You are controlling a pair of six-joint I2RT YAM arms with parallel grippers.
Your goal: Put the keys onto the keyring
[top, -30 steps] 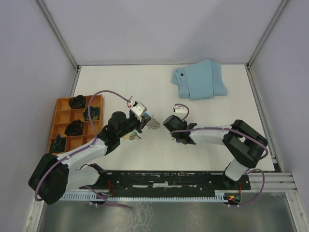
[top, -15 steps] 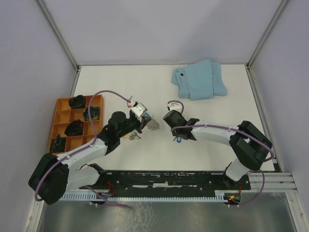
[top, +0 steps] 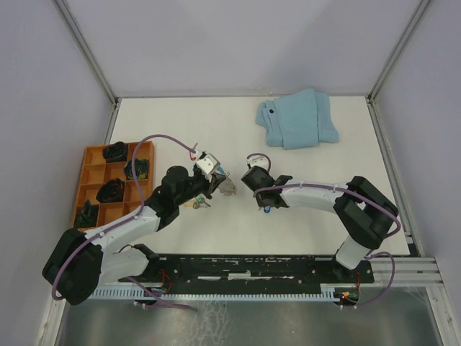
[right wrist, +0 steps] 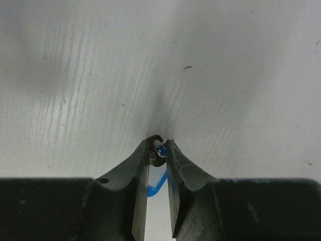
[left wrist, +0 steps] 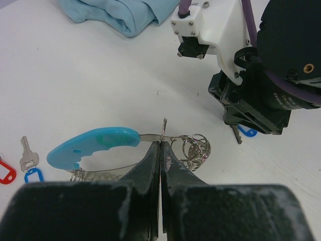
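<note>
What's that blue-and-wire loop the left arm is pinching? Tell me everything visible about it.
The keyring is a big loop: a curved, glossy bright-blue plastic section joined to thin grey wire, coiled-looking along the near side. Small silver rings bunch on the wire. The shut left tool pinches the wire just beside the blue part. It is held up above the white table.

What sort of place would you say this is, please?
Likely a robotics lab workcell: a left arm and right arm bolted to a rail at the edge of a white table, plain grey walls on a metal frame around it, and an orange compartment tray.
</note>
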